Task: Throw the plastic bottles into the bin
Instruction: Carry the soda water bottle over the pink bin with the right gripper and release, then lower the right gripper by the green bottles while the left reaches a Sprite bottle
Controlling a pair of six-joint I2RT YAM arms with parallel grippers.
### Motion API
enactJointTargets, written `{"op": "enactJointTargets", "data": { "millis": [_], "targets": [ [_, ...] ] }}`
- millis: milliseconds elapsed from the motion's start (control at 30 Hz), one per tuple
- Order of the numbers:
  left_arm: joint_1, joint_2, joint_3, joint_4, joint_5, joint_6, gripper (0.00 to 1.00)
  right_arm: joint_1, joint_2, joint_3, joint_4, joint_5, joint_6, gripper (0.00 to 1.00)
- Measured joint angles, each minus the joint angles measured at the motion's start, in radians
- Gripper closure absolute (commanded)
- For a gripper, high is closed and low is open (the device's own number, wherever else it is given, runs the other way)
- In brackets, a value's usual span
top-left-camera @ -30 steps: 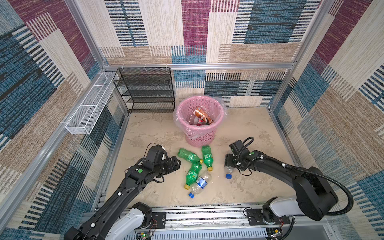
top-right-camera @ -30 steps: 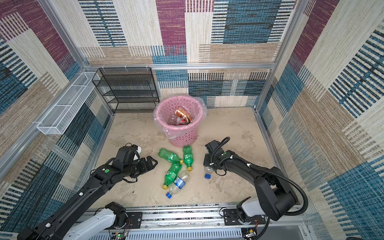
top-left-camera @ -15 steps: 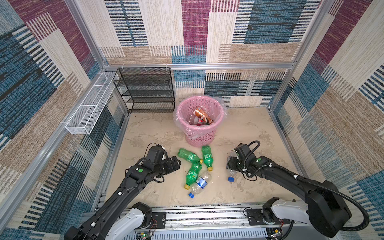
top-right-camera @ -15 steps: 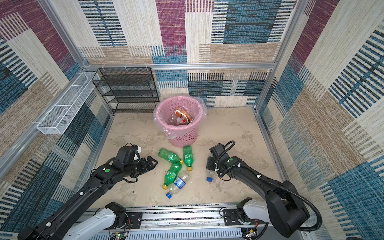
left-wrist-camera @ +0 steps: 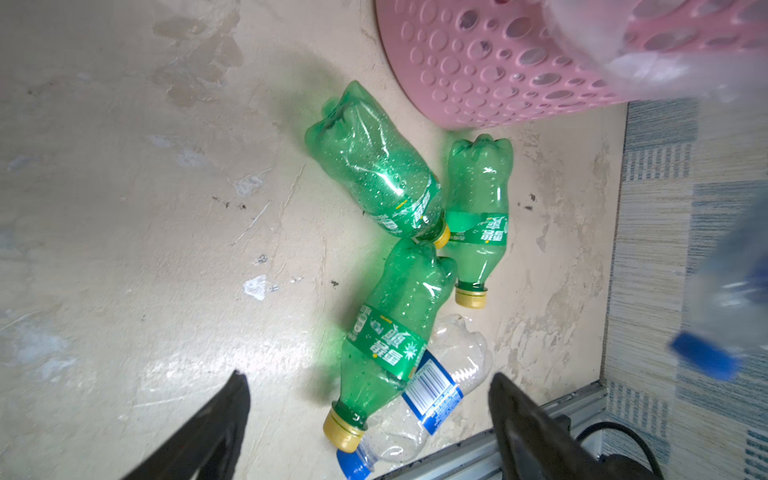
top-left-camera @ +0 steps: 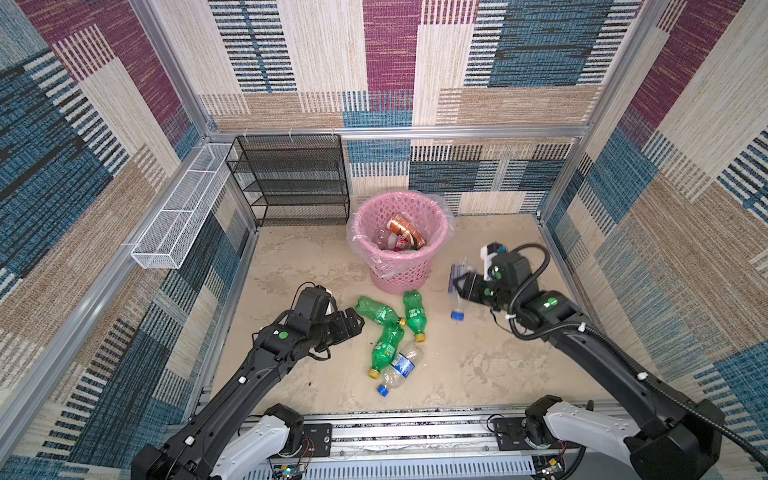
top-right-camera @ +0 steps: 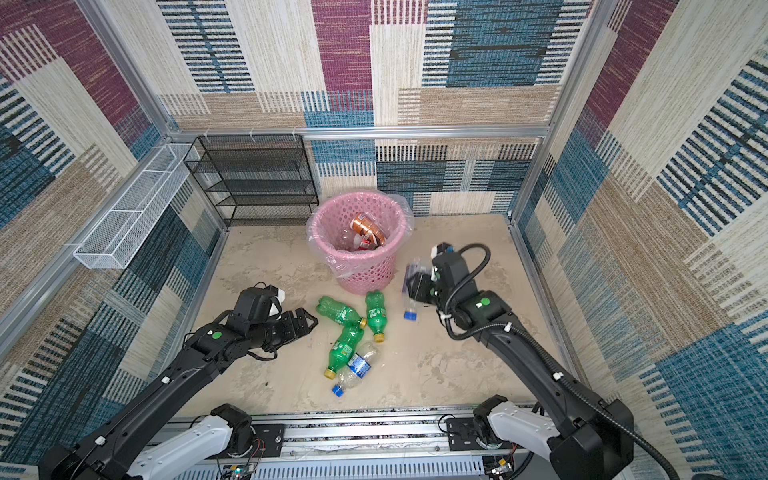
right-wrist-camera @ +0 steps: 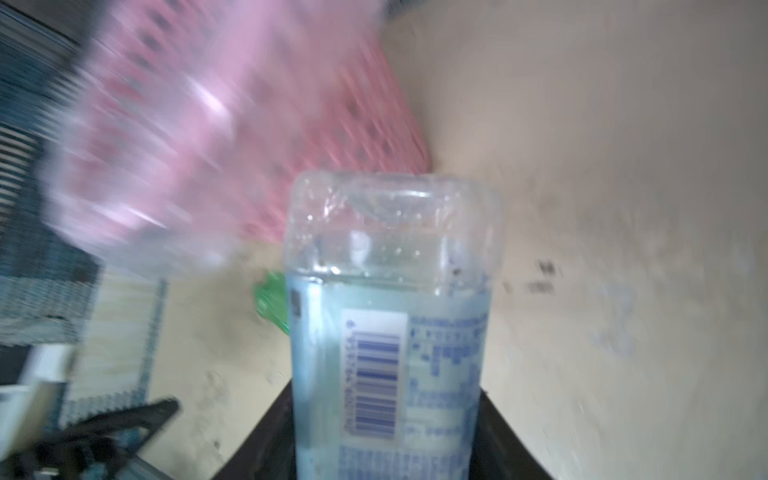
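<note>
In both top views the pink bin [top-left-camera: 401,272] [top-right-camera: 365,276] stands at the back middle, with a clear bag liner and a brown-labelled bottle [top-left-camera: 405,228] inside. My right gripper [top-left-camera: 467,286] [top-right-camera: 417,286] [right-wrist-camera: 386,436] is shut on a clear plastic bottle [top-left-camera: 456,291] [right-wrist-camera: 390,311]. It holds it off the floor, blue cap down, just right of the bin. Three green bottles [top-left-camera: 376,309] [top-left-camera: 413,309] [top-left-camera: 386,347] and a clear blue-labelled bottle [top-left-camera: 399,365] lie on the floor in front of the bin. My left gripper [top-left-camera: 355,322] [left-wrist-camera: 368,376] is open and empty, just left of them.
A black mesh shelf rack [top-left-camera: 291,183] stands against the back wall left of the bin. A long white wire basket [top-left-camera: 178,216] hangs on the left wall. A metal rail [top-left-camera: 395,432] runs along the front edge. Patterned walls close in the sides.
My right gripper has shut on the clear bottle and lifted it off the floor, up and back beside the bin. The left arm has not moved.
</note>
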Motion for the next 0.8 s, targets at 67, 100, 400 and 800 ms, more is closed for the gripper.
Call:
{"op": "enactJointTargets", "data": {
  "millis": [67,100,400,800],
  "targets": [
    [0.000,0.021,0.034,0.003,0.000,0.000,0.10,-0.002,0.135,0.288,0.002,-0.021,-0.040,0.33],
    [0.001,0.033,0.054,0.005,0.002,0.000,0.10,-0.002,0.211,0.444,0.006,-0.038,-0.060,0.26],
    [0.008,-0.040,0.080,-0.003,-0.003,0.000,0.10,-0.017,0.160,0.322,0.068,-0.096,-0.072,0.13],
    [0.015,-0.070,-0.036,-0.018,-0.025,-0.018,0.11,-0.021,-0.161,-0.410,0.113,-0.117,0.083,0.19]
  ]
}}
